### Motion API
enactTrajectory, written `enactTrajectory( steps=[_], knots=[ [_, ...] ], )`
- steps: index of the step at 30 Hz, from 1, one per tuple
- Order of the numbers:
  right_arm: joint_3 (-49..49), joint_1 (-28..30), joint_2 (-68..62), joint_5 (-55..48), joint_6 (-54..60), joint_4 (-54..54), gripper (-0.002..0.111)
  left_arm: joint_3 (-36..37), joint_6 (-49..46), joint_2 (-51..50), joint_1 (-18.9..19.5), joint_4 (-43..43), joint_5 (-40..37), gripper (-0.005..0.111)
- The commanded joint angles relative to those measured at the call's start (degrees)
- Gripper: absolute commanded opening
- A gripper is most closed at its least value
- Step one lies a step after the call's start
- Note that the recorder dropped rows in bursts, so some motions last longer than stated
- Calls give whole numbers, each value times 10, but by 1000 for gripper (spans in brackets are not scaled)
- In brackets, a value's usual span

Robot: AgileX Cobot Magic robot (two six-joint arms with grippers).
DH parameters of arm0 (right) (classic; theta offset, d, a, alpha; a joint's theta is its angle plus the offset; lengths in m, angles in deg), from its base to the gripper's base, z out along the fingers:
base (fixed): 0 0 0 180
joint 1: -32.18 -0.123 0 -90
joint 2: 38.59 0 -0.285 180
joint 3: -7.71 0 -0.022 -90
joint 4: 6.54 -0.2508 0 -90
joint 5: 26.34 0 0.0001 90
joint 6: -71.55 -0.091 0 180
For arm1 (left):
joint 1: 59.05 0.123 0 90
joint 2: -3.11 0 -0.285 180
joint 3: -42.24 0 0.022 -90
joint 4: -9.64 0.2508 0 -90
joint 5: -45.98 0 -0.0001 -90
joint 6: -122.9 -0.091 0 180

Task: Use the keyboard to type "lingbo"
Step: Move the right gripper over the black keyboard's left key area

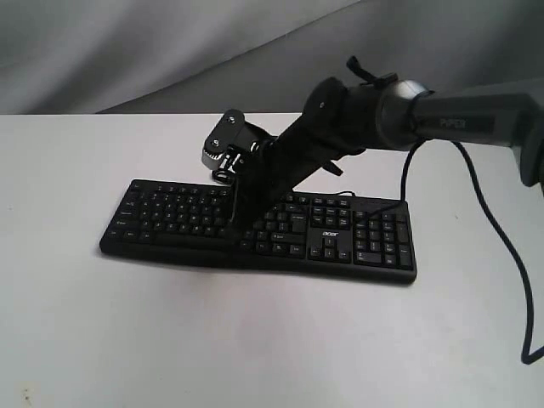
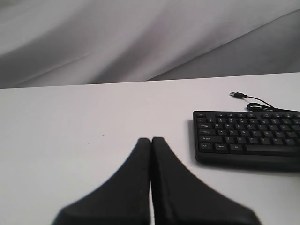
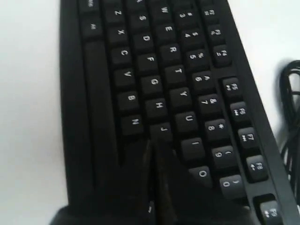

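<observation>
Now closed right fingers (image 3: 133, 180) over keyboard (image 3: 154, 61), beside J key (image 3: 163, 130).

My right arm (image 1: 459, 115) is grey with white lettering, black toward its tool (image 1: 232, 224); a black cable (image 1: 501, 246) hangs behind the tool.

**Matt black plastic over a smooth white top**

The keyboard (image 1: 170, 217) looks like black plastic. Its keycaps are matt with white printed legends, and its frame shows a faint sheen along the front edge. The table (image 1: 255, 340) has a smooth, matt white top that takes soft shadows without glare. The backdrop (image 1: 127, 51) looks like grey cloth, dull and loosely folded. The left gripper (image 2: 151, 140) and right gripper (image 3: 152, 145) have smooth matt black fingers; whether plastic or rubber I cannot tell. The right arm (image 1: 476, 115) has a satin grey link, metal by its look, joined to black housings with a slight gloss. The cable (image 1: 501, 238) has a smooth black sheath
</observation>
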Motion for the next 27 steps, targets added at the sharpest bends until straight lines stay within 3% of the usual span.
enactTrajectory(
  steps=[1,27],
  knots=[
    [-3,1,0,22,-35,44,0,3,1,2,1,-2,4,1],
    [-3,10,-29,31,-37,53,0,3,1,2,1,-2,4,1]
  ],
)
